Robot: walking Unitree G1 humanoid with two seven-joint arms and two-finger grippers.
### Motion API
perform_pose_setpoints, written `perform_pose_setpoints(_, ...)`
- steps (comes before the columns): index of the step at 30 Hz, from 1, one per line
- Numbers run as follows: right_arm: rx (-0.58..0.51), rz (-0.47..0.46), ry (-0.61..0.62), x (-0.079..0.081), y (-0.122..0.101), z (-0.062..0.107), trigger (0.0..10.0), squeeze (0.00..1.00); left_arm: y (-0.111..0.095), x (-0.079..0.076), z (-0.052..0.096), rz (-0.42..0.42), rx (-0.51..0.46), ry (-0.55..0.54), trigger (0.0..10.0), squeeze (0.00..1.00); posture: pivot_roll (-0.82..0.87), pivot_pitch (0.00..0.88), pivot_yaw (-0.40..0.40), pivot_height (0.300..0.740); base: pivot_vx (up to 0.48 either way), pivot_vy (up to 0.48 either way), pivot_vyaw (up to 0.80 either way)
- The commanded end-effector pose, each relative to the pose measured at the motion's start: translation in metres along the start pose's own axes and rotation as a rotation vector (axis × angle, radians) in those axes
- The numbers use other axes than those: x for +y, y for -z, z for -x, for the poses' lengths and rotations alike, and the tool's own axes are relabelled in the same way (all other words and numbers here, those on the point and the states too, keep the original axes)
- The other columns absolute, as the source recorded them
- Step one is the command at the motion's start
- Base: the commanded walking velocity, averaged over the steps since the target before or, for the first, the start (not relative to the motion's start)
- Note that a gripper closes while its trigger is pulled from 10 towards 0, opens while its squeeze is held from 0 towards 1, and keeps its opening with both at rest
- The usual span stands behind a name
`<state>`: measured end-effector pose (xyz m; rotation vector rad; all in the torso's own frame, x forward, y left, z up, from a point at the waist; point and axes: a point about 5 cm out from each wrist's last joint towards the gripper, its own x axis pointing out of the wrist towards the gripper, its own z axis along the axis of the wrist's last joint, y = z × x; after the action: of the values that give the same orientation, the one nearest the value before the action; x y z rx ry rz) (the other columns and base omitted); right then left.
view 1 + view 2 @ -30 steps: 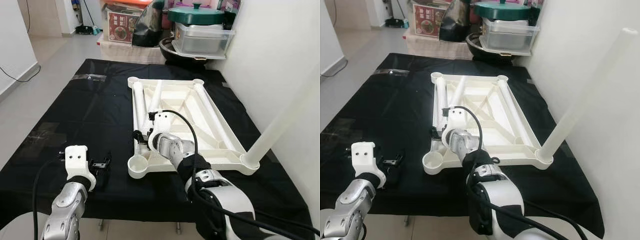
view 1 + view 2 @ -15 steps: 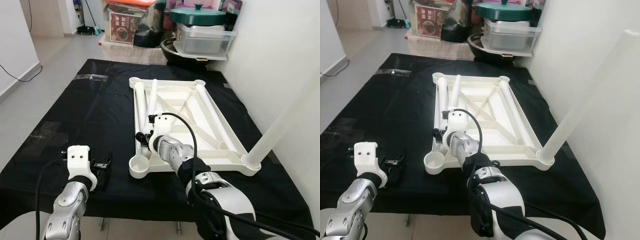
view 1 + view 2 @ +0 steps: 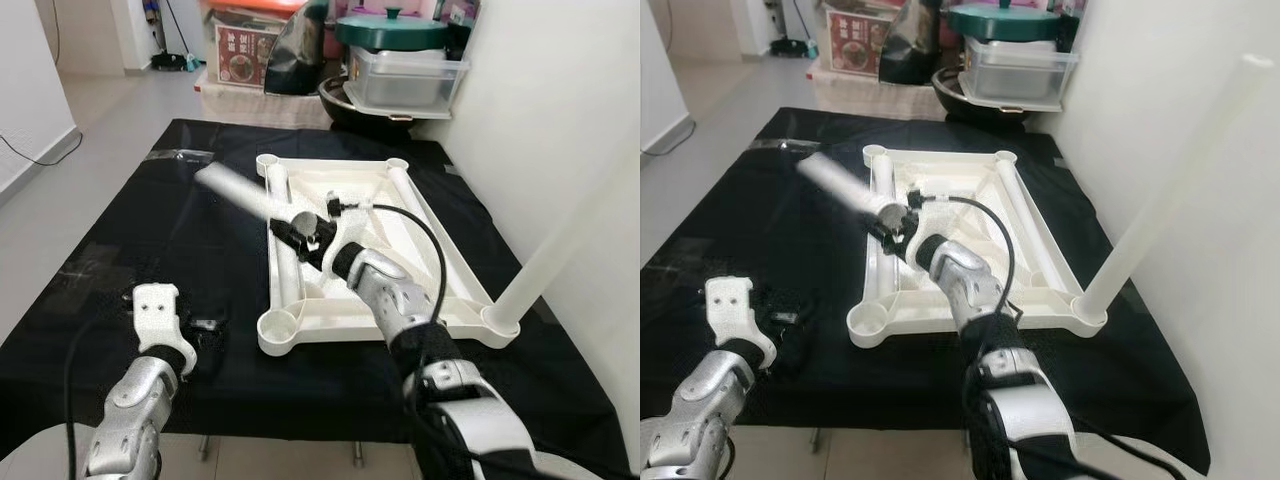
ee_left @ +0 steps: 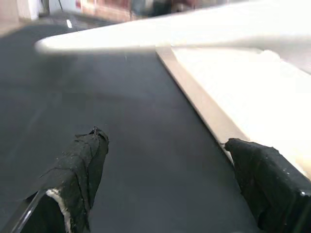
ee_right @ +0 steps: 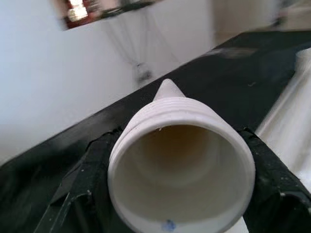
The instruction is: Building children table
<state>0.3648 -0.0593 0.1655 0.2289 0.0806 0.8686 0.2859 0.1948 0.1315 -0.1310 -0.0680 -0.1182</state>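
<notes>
Right wrist view | right hand pinching table leg | left hand spread over black cloth

Leg clamped in right gripper: white plastic, smooth, hollow, threaded rim at open end. Tabletop below right gripper: same white moulded plastic, slight sheen, ribbed underside. Cloth under both grippers: black, matt, fine weave. Left gripper fingers: wrapped in black rough tape, matt. Arms: silver, satin metal look; wrist mounts white plastic. Wall beside right arm: white, smooth.
</notes>
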Motion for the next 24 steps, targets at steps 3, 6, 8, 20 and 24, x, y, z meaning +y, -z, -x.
perform_pose_setpoints(3, -0.006, 0.0, -0.06, -0.001, 0.006, 0.014, 0.0, 0.0, -0.021, 0.006, -0.001, 0.113, -0.087, 0.011, 10.0, 0.0, 0.12, 0.0, -0.09, 0.74, 0.0, 0.0, 0.0)
perform_pose_setpoints(6, -0.021, -0.041, -0.043, -0.004, 0.009, 0.019, 0.0, 0.0, -0.024, 0.006, 0.0, 0.183, -0.105, 0.017, 10.0, 0.0, 0.12, 0.0, -0.086, 0.74, 0.0, 0.0, 0.0)
perform_pose_setpoints(8, -0.04, -0.083, -0.002, -0.008, 0.012, 0.021, 0.0, 0.0, -0.024, 0.005, 0.002, 0.231, -0.108, 0.021, 10.0, 0.0, 0.12, 0.0, -0.085, 0.74, 0.0, 0.0, 0.0)
perform_pose_setpoints(20, -0.152, -0.308, 0.099, -0.018, 0.007, 0.03, 0.0, 0.0, -0.019, -0.003, 0.002, 0.488, -0.102, 0.052, 10.0, 0.0, 0.11, 0.0, -0.077, 0.74, 0.0, 0.0, 0.0)
perform_pose_setpoints(24, -0.202, -0.445, 0.067, -0.013, 0.006, 0.031, 0.0, 0.0, -0.012, -0.005, -0.001, 0.701, -0.121, 0.021, 10.0, 0.0, 0.1, 0.0, -0.076, 0.74, 0.0, 0.0, 0.0)
